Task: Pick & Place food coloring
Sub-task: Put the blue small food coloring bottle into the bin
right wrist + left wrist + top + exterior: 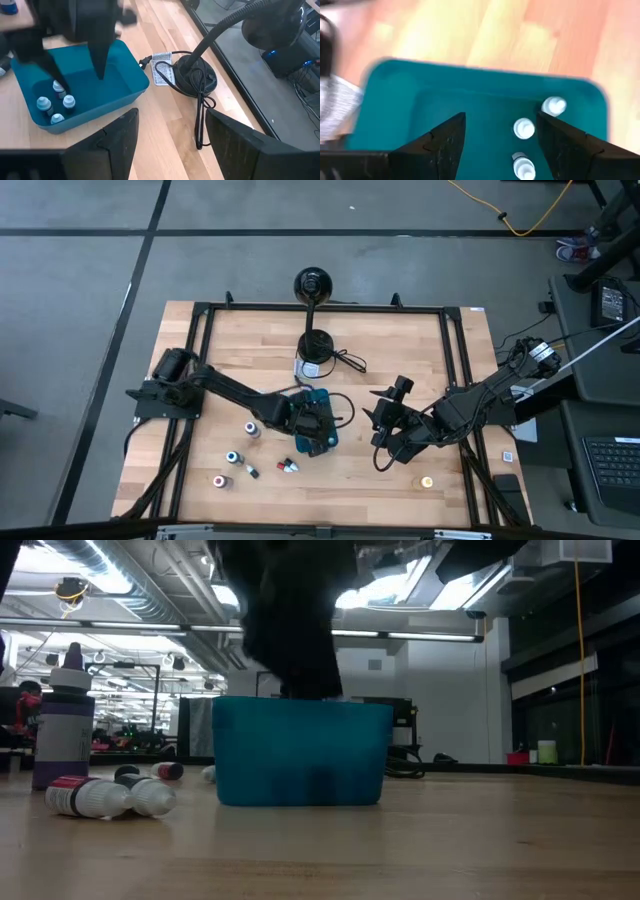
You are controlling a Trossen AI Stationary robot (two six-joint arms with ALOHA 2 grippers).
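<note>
Left gripper (318, 432) poised over the teal tray (322, 397) at centre of the high view, fingers (445, 145) spread, nothing between them; four food coloring bottles (54, 102) inside the tray; more bottles (240, 458) scattered on the surface (420, 350) at lower left; right gripper (385, 420) right of centre, fingers (120, 135) spread, empty.

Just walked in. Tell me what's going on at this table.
The robot is gathering small whitish food coloring bottles into a teal rectangular plastic tray on the wooden table. The left gripper hangs over the tray with jaws open and empty. Four bottles already stand inside at one end. Several more bottles lie scattered on the table near the tray, and one with a yellow cap sits by the right arm. The right gripper waits beside the tray, jaws open, holding nothing.
</note>
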